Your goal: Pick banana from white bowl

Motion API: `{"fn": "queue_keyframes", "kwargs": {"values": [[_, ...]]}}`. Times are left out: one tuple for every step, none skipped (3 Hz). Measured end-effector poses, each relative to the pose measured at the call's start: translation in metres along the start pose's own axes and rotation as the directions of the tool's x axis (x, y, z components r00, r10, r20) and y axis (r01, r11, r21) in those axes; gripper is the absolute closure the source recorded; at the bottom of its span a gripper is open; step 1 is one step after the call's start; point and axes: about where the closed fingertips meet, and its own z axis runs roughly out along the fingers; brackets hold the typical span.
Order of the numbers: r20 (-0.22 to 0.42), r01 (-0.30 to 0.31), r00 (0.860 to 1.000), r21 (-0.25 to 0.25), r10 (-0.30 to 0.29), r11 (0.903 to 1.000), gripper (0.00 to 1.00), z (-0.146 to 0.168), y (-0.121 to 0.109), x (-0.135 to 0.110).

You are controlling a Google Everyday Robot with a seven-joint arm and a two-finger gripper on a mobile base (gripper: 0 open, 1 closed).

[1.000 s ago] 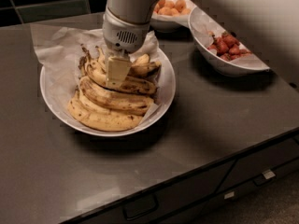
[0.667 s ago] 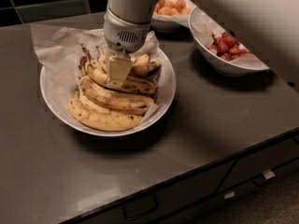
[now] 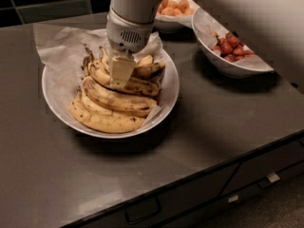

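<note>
The white bowl (image 3: 57,103) sits left of centre on the dark counter, lined with crumpled white paper (image 3: 57,49). It holds several ripe, brown-spotted bananas (image 3: 111,106) piled in a bunch. My gripper (image 3: 121,75) reaches straight down from above into the top of the pile. Its pale finger (image 3: 121,71) rests against the uppermost banana (image 3: 142,87). The arm's grey wrist hides the rear of the bowl and the far side of the pile.
A smaller white bowl with red berries (image 3: 230,51) stands to the right. Another white bowl with small orange fruits (image 3: 173,8) stands behind it, partly hidden by the arm. The counter's front edge (image 3: 199,172) runs diagonally, with drawers below.
</note>
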Motion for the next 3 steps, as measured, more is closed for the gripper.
{"fn": "queue_keyframes", "kwargs": {"values": [[-0.005, 0.007, 1.000, 0.016, -0.007, 0.9998, 0.52, 0.0002, -0.0055, -0.0010], [-0.005, 0.007, 1.000, 0.016, -0.007, 0.9998, 0.53, 0.0002, -0.0055, -0.0010], [-0.005, 0.007, 1.000, 0.016, -0.007, 0.9998, 0.49, 0.0002, -0.0055, -0.0010]]}}
